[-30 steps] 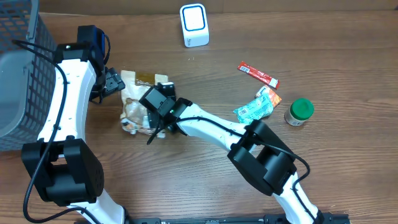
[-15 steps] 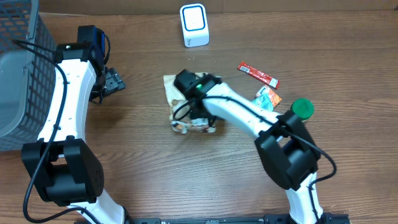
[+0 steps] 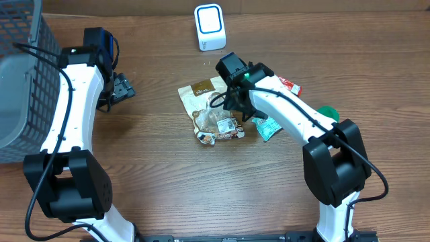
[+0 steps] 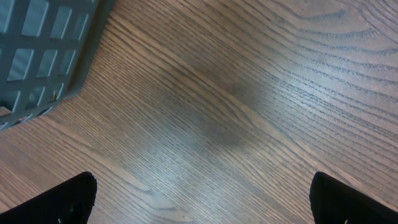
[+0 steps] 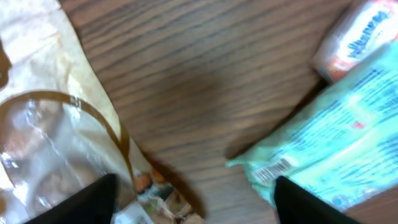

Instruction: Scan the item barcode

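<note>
A clear and tan snack bag [image 3: 211, 111] lies flat on the table's middle, below the white barcode scanner [image 3: 209, 27] at the back. My right gripper [image 3: 236, 102] hovers open at the bag's right edge. In the right wrist view its left finger is over the bag [image 5: 56, 143] and its right finger over a green packet [image 5: 336, 143] with a printed barcode; bare wood shows between them at the right gripper [image 5: 199, 205]. My left gripper [image 3: 122, 87] is open over bare wood at the left, and the left wrist view of the left gripper [image 4: 199, 199] shows nothing between its fingers.
A grey mesh basket [image 3: 20, 74] fills the left edge, its corner near the left gripper [image 4: 43, 56]. A red sachet [image 3: 290, 84], the green packet [image 3: 269, 126] and a green-lidded jar [image 3: 328, 113] lie to the right of the bag.
The snack bag has travelled right from beside the left gripper to the table's middle with the right gripper. That gripper now sits at the bag's right edge. The left arm has not moved.
</note>
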Robot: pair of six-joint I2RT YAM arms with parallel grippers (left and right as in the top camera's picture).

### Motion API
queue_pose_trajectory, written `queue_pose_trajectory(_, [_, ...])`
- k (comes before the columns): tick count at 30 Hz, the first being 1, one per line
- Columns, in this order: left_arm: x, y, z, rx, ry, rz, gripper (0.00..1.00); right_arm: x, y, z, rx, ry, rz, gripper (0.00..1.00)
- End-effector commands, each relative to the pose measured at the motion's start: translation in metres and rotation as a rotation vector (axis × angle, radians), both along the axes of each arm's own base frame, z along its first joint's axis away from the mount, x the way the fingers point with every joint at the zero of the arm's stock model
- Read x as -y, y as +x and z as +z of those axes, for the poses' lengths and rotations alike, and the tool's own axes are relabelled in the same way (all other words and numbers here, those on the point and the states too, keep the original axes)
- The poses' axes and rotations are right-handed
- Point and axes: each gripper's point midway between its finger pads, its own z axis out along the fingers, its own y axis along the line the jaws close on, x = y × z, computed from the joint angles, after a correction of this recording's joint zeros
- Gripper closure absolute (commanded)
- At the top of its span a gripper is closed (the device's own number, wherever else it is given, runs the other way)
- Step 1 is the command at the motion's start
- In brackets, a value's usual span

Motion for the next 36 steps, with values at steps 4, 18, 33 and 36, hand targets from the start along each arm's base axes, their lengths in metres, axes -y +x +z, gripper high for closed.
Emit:
queue_pose_trajectory(4, [0.001,0.004,0.008,0.024,0.012,-0.006,0.00,-0.017,-0.030,-0.031,-0.105,0.124,0.024,0.26])
queue_pose_trajectory(18, [0.001,0.004,0.008,0.024,0.012,-0.006,0.00,-0.109,-0.100,-0.036,-0.271,0.371,0.228,0.17])
queue_pose_trajectory(33, [0.001,0.004,0.008,0.024,0.012,-0.006,0.00,-0.148,-0.095,0.040,-0.159,0.464,0.530,0.04])
queue_pose_trajectory(36, [0.001,0.004,0.008,0.024,0.012,-0.006,0.00,-0.139,-0.064,0.059,-0.029,0.421,0.599,0.00])
